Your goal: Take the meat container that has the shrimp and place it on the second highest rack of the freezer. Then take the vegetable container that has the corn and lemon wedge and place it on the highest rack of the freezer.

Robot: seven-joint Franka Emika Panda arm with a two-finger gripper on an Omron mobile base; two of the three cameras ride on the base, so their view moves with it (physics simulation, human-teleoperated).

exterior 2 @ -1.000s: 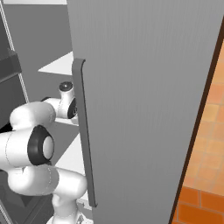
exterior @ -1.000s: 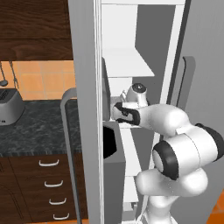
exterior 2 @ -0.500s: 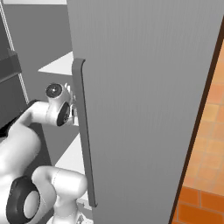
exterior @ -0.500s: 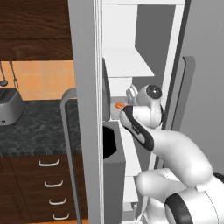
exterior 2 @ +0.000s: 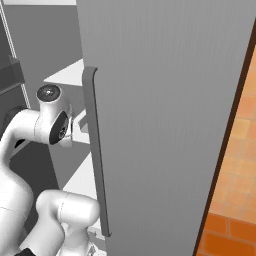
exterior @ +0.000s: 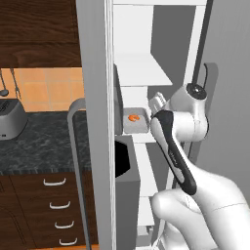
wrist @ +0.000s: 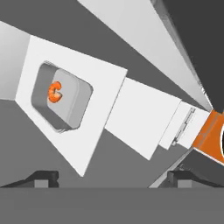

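Note:
A grey meat container with the small orange shrimp in it rests on a white freezer rack. In the left base view this container sits on the shelf just below the uppermost rack of the freezer. My gripper is open and empty, drawn back from the container, with its dark fingertips well apart. The white hand hovers just right of the container. The vegetable container with the corn and lemon wedge is out of view.
The open grey freezer door with its long handle stands to the right of my arm. A dark door bin sits below the container. A toaster stands on the dark counter above drawers.
The gripper opened and let go of the meat container, which stays on the rack. The hand then drew back to the right, out of the shelf.

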